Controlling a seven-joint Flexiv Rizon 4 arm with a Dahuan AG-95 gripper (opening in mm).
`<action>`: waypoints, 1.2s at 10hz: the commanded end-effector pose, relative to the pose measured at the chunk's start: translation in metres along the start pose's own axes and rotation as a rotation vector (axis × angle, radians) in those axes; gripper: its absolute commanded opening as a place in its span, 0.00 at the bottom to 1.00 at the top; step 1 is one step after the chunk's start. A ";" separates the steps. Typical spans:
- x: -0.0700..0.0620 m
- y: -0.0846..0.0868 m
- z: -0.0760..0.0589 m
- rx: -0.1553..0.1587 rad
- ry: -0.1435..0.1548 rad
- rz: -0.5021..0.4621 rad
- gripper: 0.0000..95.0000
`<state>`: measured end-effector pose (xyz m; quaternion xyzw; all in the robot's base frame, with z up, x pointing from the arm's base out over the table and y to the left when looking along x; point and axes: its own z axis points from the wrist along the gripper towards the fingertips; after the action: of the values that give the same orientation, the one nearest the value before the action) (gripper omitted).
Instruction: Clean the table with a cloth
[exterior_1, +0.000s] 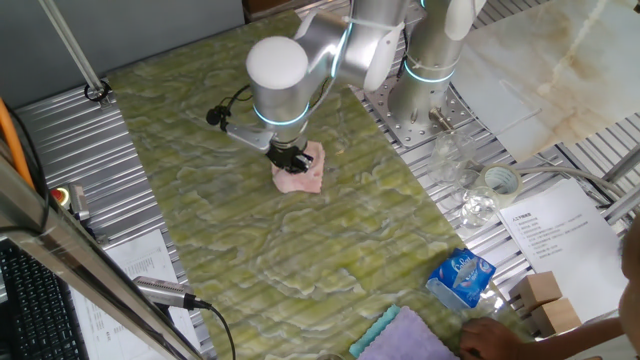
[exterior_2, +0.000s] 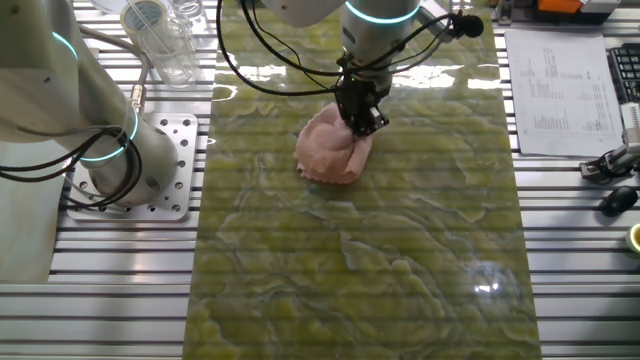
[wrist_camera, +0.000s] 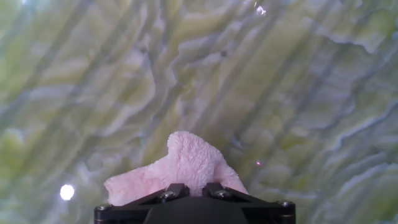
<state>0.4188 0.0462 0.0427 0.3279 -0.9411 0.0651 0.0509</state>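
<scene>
The pale pink cloth (exterior_1: 303, 172) lies bunched on the yellow-green marbled table (exterior_1: 220, 210), near its middle. My gripper (exterior_1: 288, 157) stands straight down on the cloth's far-left part, fingers pressed into the fabric and shut on it. In the other fixed view the gripper (exterior_2: 362, 115) sits on the cloth's (exterior_2: 332, 152) upper right edge, on the table (exterior_2: 400, 260). In the hand view the cloth (wrist_camera: 183, 165) bulges up just ahead of the black finger bases, with the table (wrist_camera: 280, 93) beyond it. The fingertips are buried in the fabric.
A lavender-and-teal fluffy cloth (exterior_1: 400, 338) lies at the table's near end. A blue packet (exterior_1: 462, 277), tape roll (exterior_1: 498, 183), clear cups (exterior_1: 455, 160), paper sheets (exterior_1: 560, 230) and wooden blocks (exterior_1: 540, 300) sit on the ribbed metal at right. The arm base (exterior_1: 425, 90) stands beside the table.
</scene>
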 end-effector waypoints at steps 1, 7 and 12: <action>0.012 -0.001 0.003 0.020 0.005 -0.117 0.00; 0.054 -0.015 -0.002 0.017 0.011 -0.333 0.00; 0.080 -0.025 -0.009 0.012 0.010 -0.577 0.00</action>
<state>0.3768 -0.0142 0.0601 0.5522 -0.8289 0.0600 0.0661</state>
